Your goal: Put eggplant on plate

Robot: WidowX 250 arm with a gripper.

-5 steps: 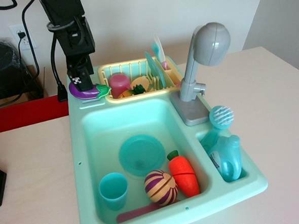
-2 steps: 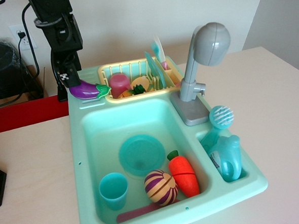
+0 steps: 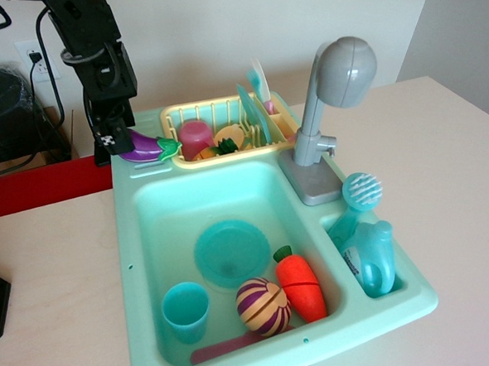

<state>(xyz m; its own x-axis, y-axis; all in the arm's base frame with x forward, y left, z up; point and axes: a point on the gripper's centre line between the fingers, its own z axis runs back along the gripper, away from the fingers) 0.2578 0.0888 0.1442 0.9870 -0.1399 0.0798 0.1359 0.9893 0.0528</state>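
observation.image | gripper (image 3: 113,138) shifted left since a second ago, now at eggplant (image 3: 144,148) blunt end, sink's back-left ledge | jaws' state: cannot tell | plate (image 3: 232,253) empty in basin | grasp apparently unsecured, transfer pending

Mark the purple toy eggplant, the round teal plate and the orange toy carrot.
Glossy purple plastic toy eggplant (image 3: 144,147): observation.image view, middle of its body.
Round flat teal plastic plate (image 3: 232,253): same view, its centre.
Orange plastic toy carrot (image 3: 302,288): same view, mid-body.
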